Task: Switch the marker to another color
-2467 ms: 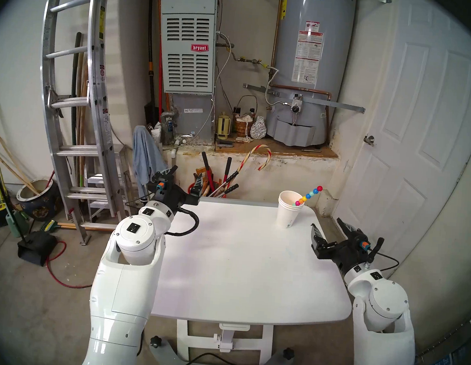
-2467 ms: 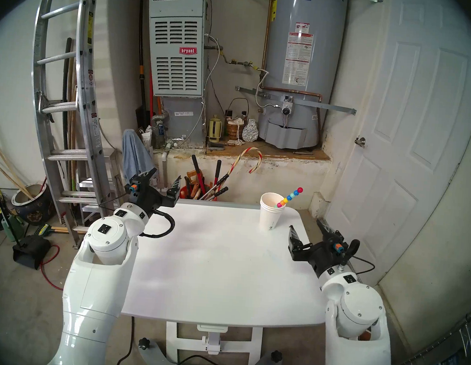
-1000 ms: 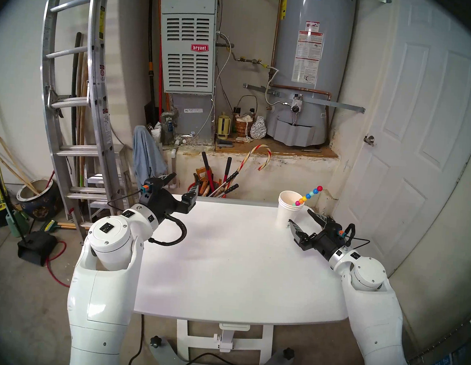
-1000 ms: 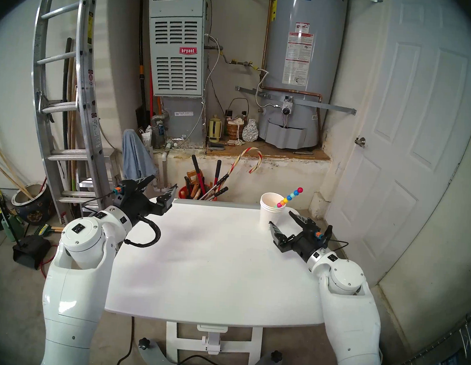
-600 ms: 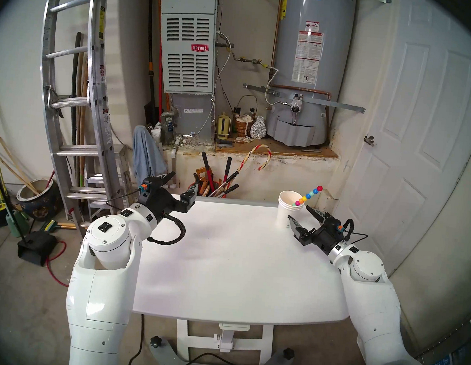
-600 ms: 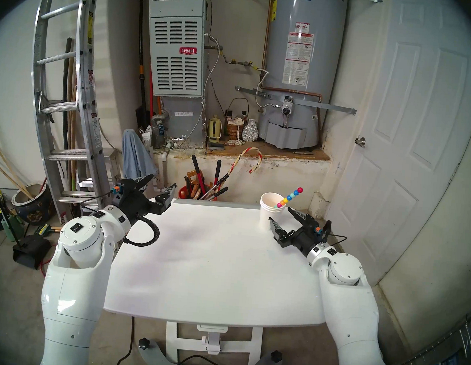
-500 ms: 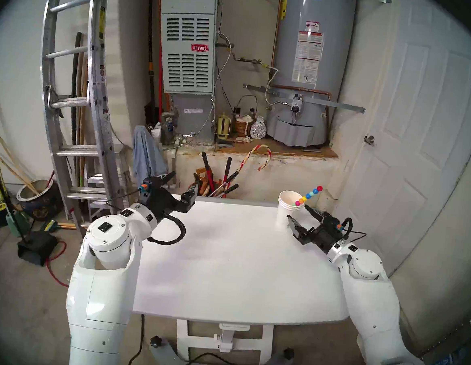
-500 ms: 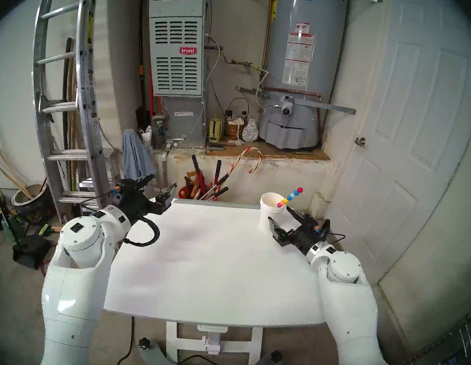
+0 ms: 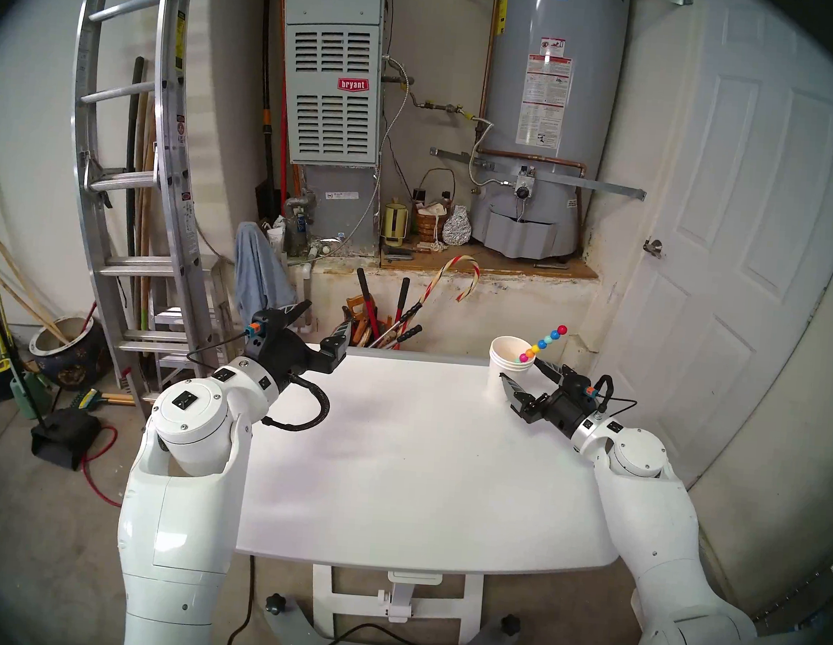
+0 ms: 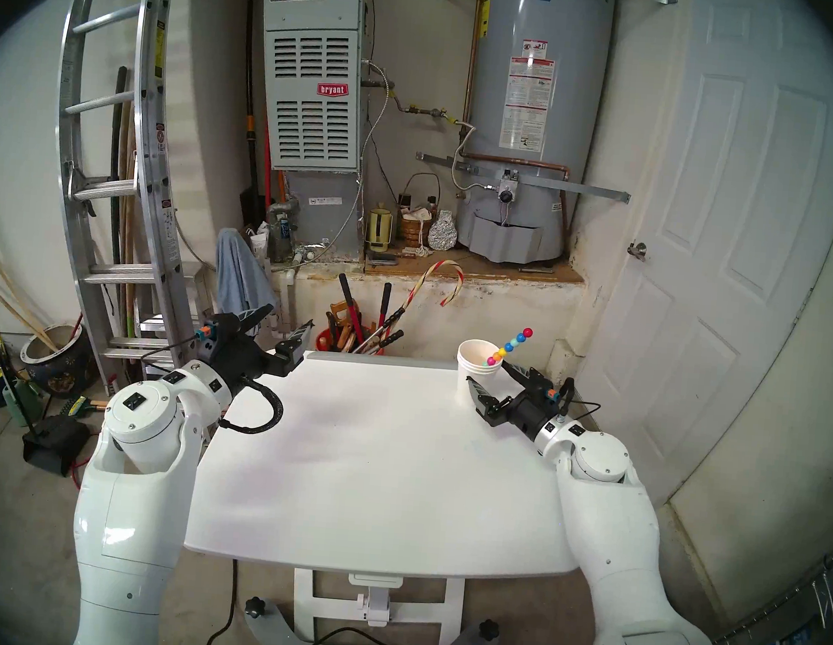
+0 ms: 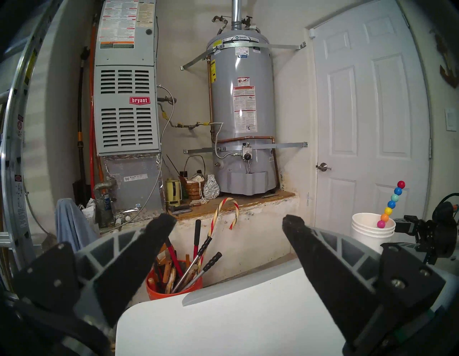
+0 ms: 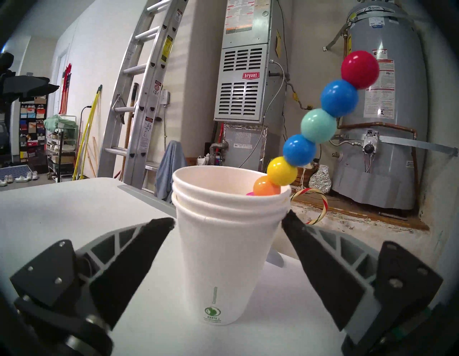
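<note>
Marker point(image 12: 318, 125) beads run red, blue, teal, blue, yellow, orange (pink lowest); white cups point(image 12: 227, 248); white worktop point(image 9: 423, 464).

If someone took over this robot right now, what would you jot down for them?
Right gripper: open, fingers on either side of the stacked paper cups, not closed on them.
Left gripper: open, empty, over the table's far left corner.
The marker, a stick of coloured beads, stands tilted in the top cup, red bead up.
Done: nothing visible yet; marker untouched.
Left: take the marker out and change its colour.
</note>
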